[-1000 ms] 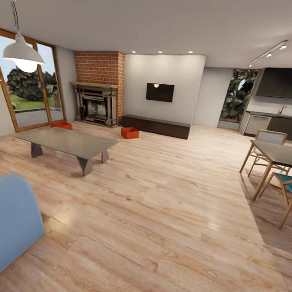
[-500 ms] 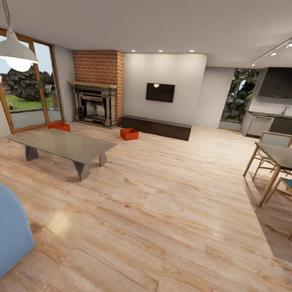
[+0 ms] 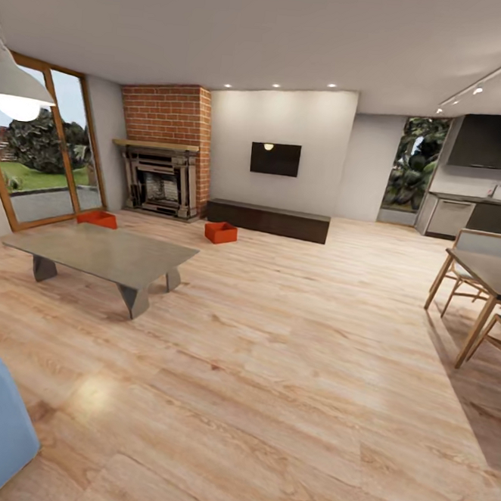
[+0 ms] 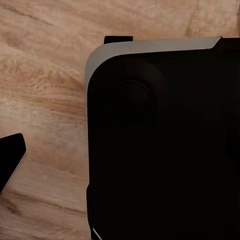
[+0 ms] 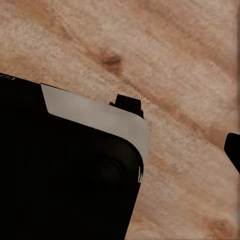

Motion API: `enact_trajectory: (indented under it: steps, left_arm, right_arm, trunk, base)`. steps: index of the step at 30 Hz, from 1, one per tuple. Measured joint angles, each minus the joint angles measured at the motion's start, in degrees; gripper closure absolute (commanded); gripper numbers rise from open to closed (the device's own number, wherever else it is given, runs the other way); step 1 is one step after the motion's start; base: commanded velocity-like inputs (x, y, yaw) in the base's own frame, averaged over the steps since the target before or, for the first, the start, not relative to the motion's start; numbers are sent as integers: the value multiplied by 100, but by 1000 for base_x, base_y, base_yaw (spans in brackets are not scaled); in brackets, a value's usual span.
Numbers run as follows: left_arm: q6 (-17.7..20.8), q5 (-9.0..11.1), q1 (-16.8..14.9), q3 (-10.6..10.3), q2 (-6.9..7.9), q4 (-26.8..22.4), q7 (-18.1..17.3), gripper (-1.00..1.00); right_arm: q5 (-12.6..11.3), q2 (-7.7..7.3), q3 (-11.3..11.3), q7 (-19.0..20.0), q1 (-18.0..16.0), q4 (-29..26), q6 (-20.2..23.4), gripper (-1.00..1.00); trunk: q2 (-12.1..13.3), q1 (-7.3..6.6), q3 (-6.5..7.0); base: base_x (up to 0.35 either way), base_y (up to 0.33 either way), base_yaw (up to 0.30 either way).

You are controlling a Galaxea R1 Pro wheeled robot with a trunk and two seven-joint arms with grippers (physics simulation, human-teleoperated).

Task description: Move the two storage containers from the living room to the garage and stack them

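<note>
Light wood-plank floor (image 5: 175, 60) with a dark knot. Black robot body with a pale grey rounded edge (image 5: 60, 170) sits over it. Small dark part at frame edge, unclear.

The setting was a home living room: wood-plank floor (image 3: 285, 375), brick fireplace (image 3: 164, 152), wall-mounted television (image 3: 275, 159), coffee table (image 3: 102, 254), dining table (image 3: 491, 275), adjoining kitchen cabinets (image 3: 474, 217).

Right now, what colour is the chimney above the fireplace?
Red-brown brick chimney, best in the head view.
</note>
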Motion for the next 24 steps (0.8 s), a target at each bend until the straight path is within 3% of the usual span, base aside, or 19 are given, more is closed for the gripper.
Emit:
enact_trajectory:
  steps: [24]
  left_arm:
    - [0,-19,1,-5,0,0,15,-100]
  right_arm:
    - [43,-14,27,-1,0,0,-5,-100]
  trunk:
    - [0,0,0]
  base:
    - [323,0,0]
